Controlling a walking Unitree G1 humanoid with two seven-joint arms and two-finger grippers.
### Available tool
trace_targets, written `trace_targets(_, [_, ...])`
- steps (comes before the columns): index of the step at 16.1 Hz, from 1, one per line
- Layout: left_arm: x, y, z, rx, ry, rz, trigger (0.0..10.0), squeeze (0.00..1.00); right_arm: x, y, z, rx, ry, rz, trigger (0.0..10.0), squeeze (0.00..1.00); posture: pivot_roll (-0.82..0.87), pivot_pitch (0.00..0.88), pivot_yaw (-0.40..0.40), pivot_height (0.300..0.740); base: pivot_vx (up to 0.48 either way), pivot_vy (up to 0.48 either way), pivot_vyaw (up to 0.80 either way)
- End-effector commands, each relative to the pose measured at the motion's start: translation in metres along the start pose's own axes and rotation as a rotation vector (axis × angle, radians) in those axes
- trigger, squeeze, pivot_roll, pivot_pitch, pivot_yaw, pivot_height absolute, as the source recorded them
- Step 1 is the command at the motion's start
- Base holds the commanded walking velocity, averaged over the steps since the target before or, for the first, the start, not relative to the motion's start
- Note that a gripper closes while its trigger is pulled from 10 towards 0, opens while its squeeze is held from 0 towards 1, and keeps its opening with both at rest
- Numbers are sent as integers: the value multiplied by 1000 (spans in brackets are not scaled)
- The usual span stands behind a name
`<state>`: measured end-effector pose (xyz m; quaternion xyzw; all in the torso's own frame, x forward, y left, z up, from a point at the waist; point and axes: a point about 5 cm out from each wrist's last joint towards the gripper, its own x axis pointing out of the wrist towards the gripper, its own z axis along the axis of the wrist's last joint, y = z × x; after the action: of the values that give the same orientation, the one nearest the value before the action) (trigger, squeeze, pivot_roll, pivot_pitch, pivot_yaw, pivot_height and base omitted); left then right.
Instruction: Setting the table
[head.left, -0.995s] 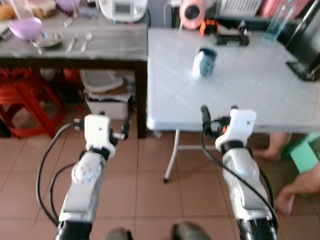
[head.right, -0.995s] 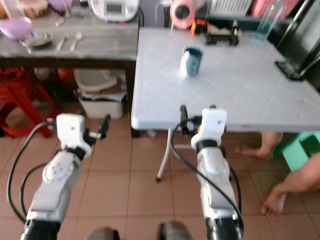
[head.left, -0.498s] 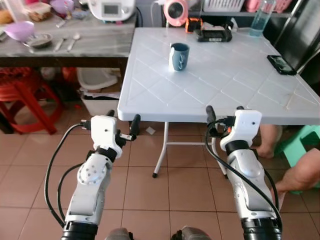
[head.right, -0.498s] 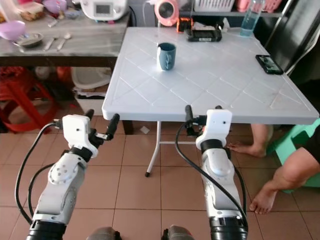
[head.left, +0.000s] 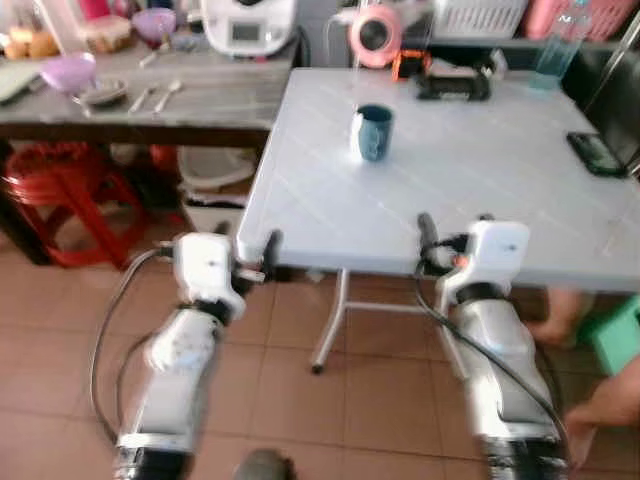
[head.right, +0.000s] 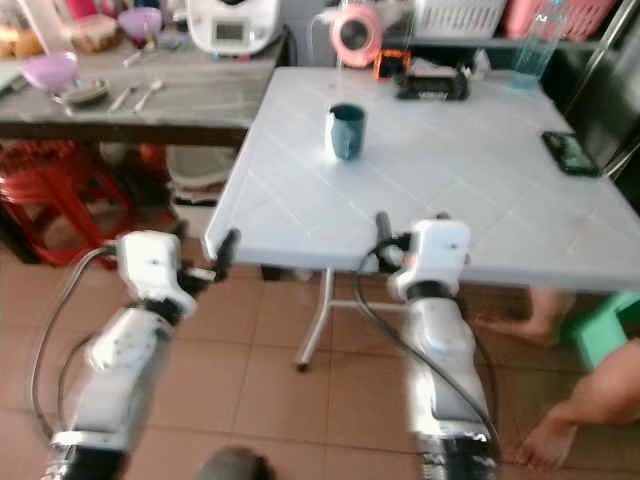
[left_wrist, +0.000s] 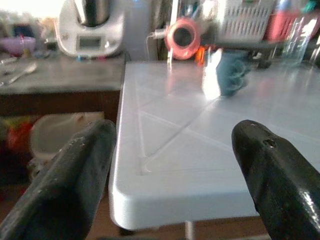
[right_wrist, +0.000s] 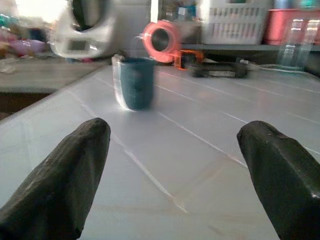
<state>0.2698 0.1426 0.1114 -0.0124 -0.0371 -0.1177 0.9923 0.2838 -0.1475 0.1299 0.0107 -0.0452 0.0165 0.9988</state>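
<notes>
I'm standing at the near edge of the white table (head.left: 520, 190) with both arms raised in front of me. The blue mug (head.left: 372, 132) stands upright on the table, toward its far left part, well apart from both grippers. Beyond it along the far edge lie a pink round fan (head.left: 374, 32) and a dark flat device (head.left: 455, 87); a phone (head.left: 598, 153) lies toward the table's right side.

My right gripper (right_wrist: 170, 180) hangs just over the near edge with its black fingers (right_wrist: 65, 175) spread wide and nothing between them; the mug sits ahead of it and off toward the left finger. My left gripper (left_wrist: 175, 185) is released too, hovering off the table's near left corner and a little above the top.

I judge the right arm the nearer and better placed: the mug's long axis is vertical, so a level reach forward and slightly left should bring the jaws around its sides
</notes>
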Motion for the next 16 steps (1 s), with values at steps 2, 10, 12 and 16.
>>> trace_targets(2, [5,-8,6,-5,-23,-37,10000,0,0,-9,3,-33,-8,-24,10000,0,-17,0,7,719,448,0,0])
trace_targets(10, [5,-8,4,1,-11,-27,10000,0,-1,-5,3,-43,-5,5,10000,0,-17,0,7,719,434,0,98])
trace_targets(12, [5,-8,4,2,-9,-27,10000,0,-1,-5,3,-43,-4,7,10000,0,-15,0,6,719,379,0,781])
trace_targets(16, [4,-8,3,12,-6,-16,10000,0,-1,-2,-1,-36,19,29,10000,0,-10,0,1,719,70,0,267])
